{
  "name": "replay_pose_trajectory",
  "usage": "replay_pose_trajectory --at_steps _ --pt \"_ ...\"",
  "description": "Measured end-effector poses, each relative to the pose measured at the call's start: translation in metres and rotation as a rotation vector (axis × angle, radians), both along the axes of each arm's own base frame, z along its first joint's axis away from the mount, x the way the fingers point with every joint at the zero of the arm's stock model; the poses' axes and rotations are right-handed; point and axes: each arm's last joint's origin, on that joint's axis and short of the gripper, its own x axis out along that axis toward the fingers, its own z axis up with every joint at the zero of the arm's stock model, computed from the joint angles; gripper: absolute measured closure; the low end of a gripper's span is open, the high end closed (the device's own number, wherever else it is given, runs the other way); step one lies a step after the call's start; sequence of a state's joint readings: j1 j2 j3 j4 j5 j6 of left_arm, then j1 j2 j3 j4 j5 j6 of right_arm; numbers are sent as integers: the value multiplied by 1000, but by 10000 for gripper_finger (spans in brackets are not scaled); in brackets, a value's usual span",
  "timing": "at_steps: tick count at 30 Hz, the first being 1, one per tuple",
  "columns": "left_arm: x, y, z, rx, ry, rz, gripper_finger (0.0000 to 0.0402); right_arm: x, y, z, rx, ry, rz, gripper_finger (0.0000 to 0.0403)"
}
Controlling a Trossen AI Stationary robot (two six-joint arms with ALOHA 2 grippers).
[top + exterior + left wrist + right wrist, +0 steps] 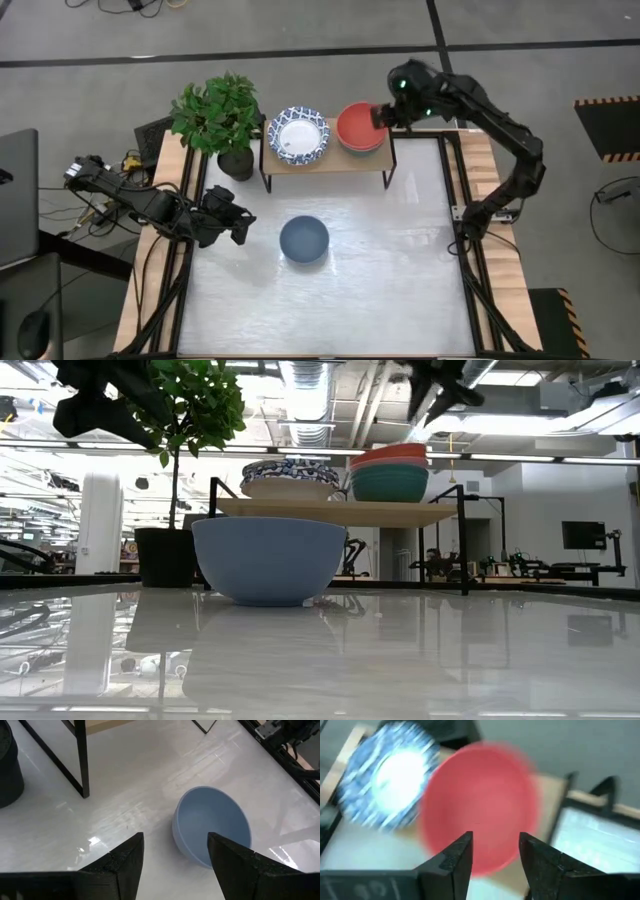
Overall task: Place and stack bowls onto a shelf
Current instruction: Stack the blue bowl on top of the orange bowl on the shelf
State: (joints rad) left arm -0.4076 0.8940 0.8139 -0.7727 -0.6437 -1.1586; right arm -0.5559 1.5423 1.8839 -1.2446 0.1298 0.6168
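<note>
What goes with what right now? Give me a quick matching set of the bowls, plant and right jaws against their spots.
Things:
1. blue bowl
2. red bowl
3. patterned bowl
4. plant pot

Places:
A. stacked on a teal bowl, right end of the shelf
B. on the tabletop in front of the shelf
C. left end of the shelf
D. on the table just off the shelf's left end

The right gripper, jaws open, hangs at the red bowl's rim.

Pairs: 1-B, 2-A, 3-C, 4-D

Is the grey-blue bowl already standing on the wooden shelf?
No. In the high view the grey-blue bowl stands on the white tabletop, in front of the shelf and apart from it.
</note>
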Motion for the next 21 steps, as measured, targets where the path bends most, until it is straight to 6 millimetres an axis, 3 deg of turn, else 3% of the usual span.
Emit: replay_pose_trajectory --at_steps 6,12,16,21 --pt "0 0 0 -8 -8 4 198 41 74 -7 40 3 197 215" --pt "0 0 0 -13 -9 5 198 105 134 -58 43 148 287 216" --pt "0 -1 0 -18 -2 -8 198 142 154 -103 61 233 323 216" --pt "0 -1 -1 -30 17 -38 198 175 164 -158 147 333 376 216"
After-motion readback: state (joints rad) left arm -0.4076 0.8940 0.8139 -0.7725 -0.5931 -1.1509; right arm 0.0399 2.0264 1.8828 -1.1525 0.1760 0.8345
